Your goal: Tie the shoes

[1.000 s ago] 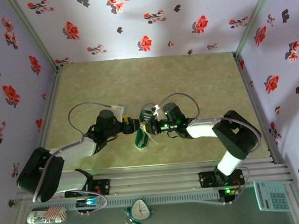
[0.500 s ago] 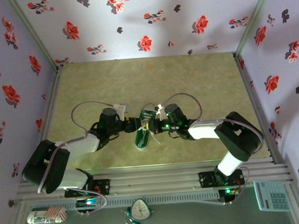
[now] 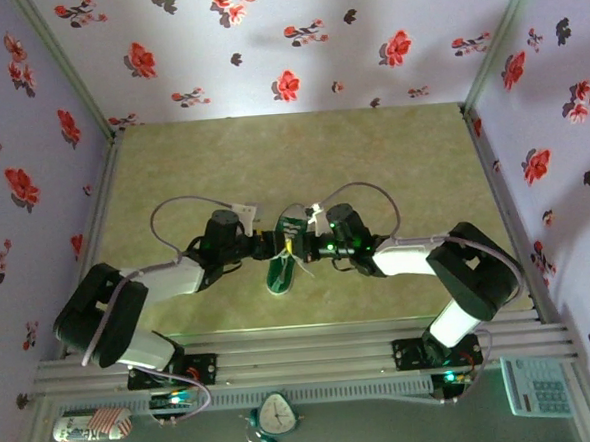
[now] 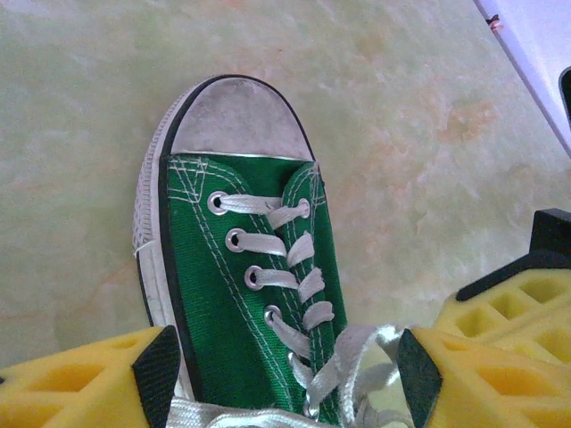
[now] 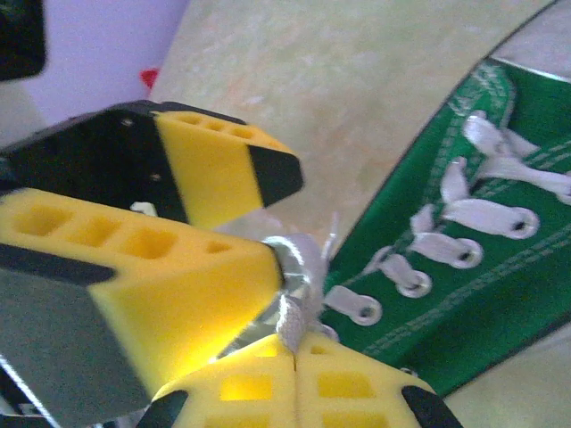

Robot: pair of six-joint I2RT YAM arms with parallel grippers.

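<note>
Flowered walls (image 3: 264,43) close in a marbled table (image 3: 372,166). Beyond its near rail lie a can (image 3: 92,427), a clock (image 3: 277,414) and a calculator (image 3: 536,387), well apart from the work. Nothing stands between the arms and the shoe (image 3: 281,262), which sits mid-table, towards the near side.

The left arm (image 3: 168,279) and right arm (image 3: 417,257) reach inward, low over the table, and meet at the shoe. The left gripper (image 4: 290,370) stands wide, one yellow finger on each side of the shoe's laced part. The right gripper (image 5: 294,357) is pressed closed with a lace (image 5: 299,294) pinched between its pads, and a left finger (image 5: 214,169) sits just beside it.

The shoe is green canvas with white stitching, a scuffed white toe cap (image 4: 236,120) and a white sole rim. White lacing crosses between metal eyelets, and loose loops bunch at the top end.
</note>
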